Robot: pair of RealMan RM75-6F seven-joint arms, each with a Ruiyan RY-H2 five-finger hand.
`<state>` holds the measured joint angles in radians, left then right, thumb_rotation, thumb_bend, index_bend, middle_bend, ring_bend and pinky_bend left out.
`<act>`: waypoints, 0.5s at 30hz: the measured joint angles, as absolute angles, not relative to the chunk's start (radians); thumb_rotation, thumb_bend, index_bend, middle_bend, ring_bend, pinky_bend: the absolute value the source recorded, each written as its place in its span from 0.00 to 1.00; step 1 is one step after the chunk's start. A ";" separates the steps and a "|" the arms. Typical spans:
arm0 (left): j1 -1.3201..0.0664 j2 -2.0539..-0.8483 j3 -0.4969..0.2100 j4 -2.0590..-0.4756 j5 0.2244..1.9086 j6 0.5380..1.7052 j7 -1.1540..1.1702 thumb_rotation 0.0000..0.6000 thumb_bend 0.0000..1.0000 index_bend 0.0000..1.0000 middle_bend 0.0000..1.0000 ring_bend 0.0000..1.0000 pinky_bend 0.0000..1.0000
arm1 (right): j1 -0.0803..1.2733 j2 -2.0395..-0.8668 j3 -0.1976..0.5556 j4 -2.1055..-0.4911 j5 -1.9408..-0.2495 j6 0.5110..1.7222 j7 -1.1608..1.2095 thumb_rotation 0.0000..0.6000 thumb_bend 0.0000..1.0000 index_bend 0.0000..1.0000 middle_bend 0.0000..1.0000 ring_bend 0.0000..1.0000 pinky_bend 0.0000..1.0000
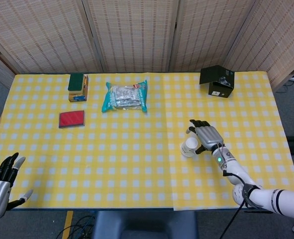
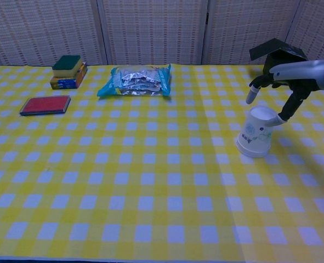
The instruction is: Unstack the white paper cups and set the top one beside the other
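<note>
The white paper cups (image 1: 189, 147) (image 2: 256, 131) stand upside down as one stack on the right half of the yellow checked table. My right hand (image 1: 205, 136) (image 2: 285, 82) hovers over the stack from the right with its fingers spread around the top. One fingertip (image 2: 276, 120) touches the stack's upper right edge; another hangs just above its left side. The hand does not grip the cups. My left hand (image 1: 1, 185) hovers open at the table's near left corner, seen only in the head view.
A black box (image 1: 217, 80) (image 2: 274, 53) stands at the back right. A silver snack bag (image 1: 125, 96) (image 2: 136, 80) lies at the back middle. Stacked sponges (image 1: 78, 86) (image 2: 68, 70) and a red pad (image 1: 71, 118) (image 2: 45, 104) sit at the back left.
</note>
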<state>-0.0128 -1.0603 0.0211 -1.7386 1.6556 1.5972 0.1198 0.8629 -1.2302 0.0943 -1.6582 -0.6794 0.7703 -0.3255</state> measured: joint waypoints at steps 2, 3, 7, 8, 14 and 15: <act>-0.012 -1.060 0.021 -1.738 1.656 1.599 0.118 0.81 0.26 0.03 0.00 0.00 0.23 | 0.863 -1.236 0.094 -1.654 -0.681 0.775 -0.324 1.00 0.24 0.35 0.00 0.00 0.00; -0.012 -1.059 0.021 -1.738 1.656 1.600 0.117 0.81 0.26 0.03 0.00 0.00 0.23 | 0.863 -1.239 0.094 -1.652 -0.683 0.778 -0.323 1.00 0.24 0.37 0.00 0.00 0.00; -0.010 -1.058 0.021 -1.738 1.658 1.604 0.115 0.82 0.26 0.03 0.00 0.00 0.23 | 0.863 -1.244 0.093 -1.651 -0.687 0.789 -0.323 1.00 0.25 0.43 0.00 0.00 0.00; -0.010 -1.059 0.020 -1.738 1.659 1.604 0.115 0.82 0.26 0.03 0.00 0.00 0.23 | 0.863 -1.245 0.093 -1.651 -0.688 0.792 -0.323 1.00 0.25 0.45 0.00 0.00 0.00; -0.009 -1.061 0.020 -1.737 1.660 1.604 0.117 0.81 0.26 0.03 0.00 0.00 0.23 | 0.858 -1.245 0.093 -1.662 -0.698 0.811 -0.323 1.00 0.26 0.49 0.02 0.00 0.00; -0.010 -1.061 0.020 -1.737 1.660 1.603 0.117 0.81 0.26 0.03 0.00 0.00 0.23 | 0.857 -1.243 0.094 -1.665 -0.699 0.812 -0.322 1.00 0.26 0.50 0.02 0.00 0.00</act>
